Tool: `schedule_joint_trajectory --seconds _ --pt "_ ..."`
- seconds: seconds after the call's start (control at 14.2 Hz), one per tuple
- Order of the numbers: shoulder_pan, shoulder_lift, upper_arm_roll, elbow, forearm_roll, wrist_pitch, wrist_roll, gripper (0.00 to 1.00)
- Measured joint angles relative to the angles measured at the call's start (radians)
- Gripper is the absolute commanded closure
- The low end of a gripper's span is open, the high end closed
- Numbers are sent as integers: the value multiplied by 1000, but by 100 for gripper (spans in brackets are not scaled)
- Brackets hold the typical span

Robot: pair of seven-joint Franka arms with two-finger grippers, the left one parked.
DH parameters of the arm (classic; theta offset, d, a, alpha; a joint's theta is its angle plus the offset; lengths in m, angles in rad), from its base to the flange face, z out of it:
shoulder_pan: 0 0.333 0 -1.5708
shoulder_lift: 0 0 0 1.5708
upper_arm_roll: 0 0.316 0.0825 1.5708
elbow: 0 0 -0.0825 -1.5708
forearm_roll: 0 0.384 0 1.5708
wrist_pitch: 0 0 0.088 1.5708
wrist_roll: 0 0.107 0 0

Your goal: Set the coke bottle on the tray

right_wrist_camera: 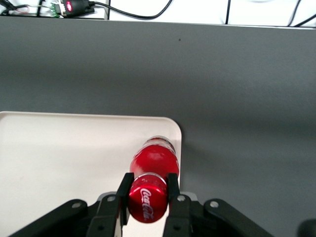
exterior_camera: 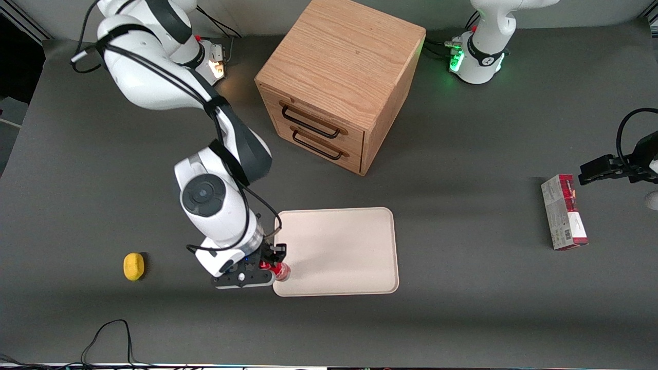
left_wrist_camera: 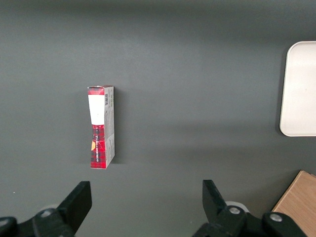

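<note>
Your tool is clamped on the coke bottle, its two fingers pinching the red cap; it hangs over the tray at the corner nearest the front camera on the working arm's end; reading the tray as a clock face from the front camera, with twelve toward the wooden drawer cabinet, that is about eight o'clock.

You can see from the wrist camera that the bottle stands upright with its body just inside the rim; whether its base already touches the tray or hangs just above it, you probably cannot settle from these angles.

Expect a small, light, rigid thing; the smooth rounded body would likely slip or roll if laid down, so a hold at the cap looks sound; it is narrow at the foot and may tip if released with any tilt; so close to the low rim, a lean outward could drop it onto the counter.

A yellow lemon-like lump lies at nine o'clock from the tray, well apart; a red-and-white box lies at three o'clock, toward the parked arm's end.
</note>
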Motion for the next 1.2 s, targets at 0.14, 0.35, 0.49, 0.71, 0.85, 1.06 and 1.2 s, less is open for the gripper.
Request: schedule_joint_trajectory --seconds 0.14,0.35,0.49,0.71,0.85,1.06,1.2 --pt "0 40 0 1 -6 44 0 100" --pt "0 51 1 3 -7 57 1 0" --pt "0 50 1 4 -7 65 9 0" --pt "0 40 2 8 -7 85 23 0" --pt "-5 3 2 10 -6 54 24 0" --pt "-21 -128 -47 -61 73 -42 15 0" --pt "-26 -278 -175 -219 229 -49 -90 0"
